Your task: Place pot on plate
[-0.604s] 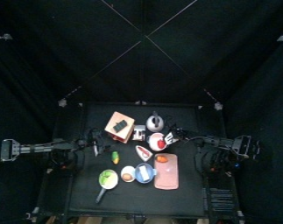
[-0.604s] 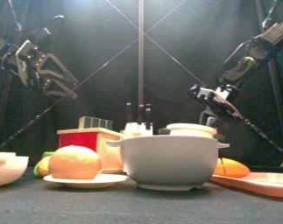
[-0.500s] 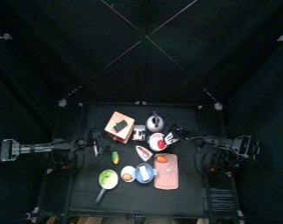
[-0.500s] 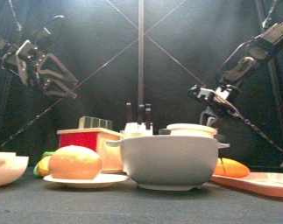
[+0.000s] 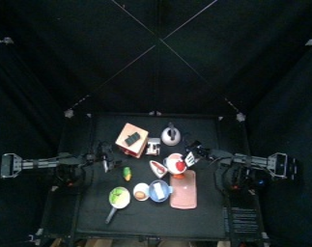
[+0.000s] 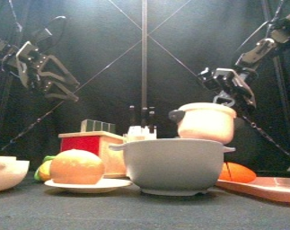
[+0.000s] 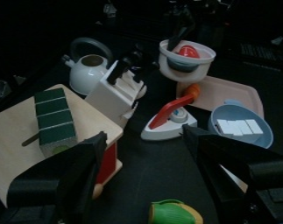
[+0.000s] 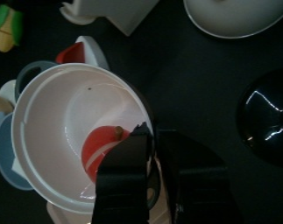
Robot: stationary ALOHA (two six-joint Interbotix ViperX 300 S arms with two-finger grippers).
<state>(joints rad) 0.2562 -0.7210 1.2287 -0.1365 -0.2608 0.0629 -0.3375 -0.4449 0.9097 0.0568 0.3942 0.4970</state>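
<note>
Holding the pot (image 6: 208,122) by its rim, the right gripper (image 8: 141,147) has its jaws pinched tight on the wall, and the pot hangs clear above the worktop (image 5: 87,198). From above it sits near the plate's (image 5: 183,196) twelve o'clock edge. Such a thin one-sided grip could let it tilt or slip, landing on the orange thing (image 5: 179,176) there. The left gripper (image 7: 150,171) rests spread wide and empty at nine o'clock.

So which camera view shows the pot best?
The left wrist view: the pot shows whole, with its rim and red inside. The front view shows its side, raised; the right wrist view only its inside, partly behind the jaws; the top view shows it tiny.
</note>
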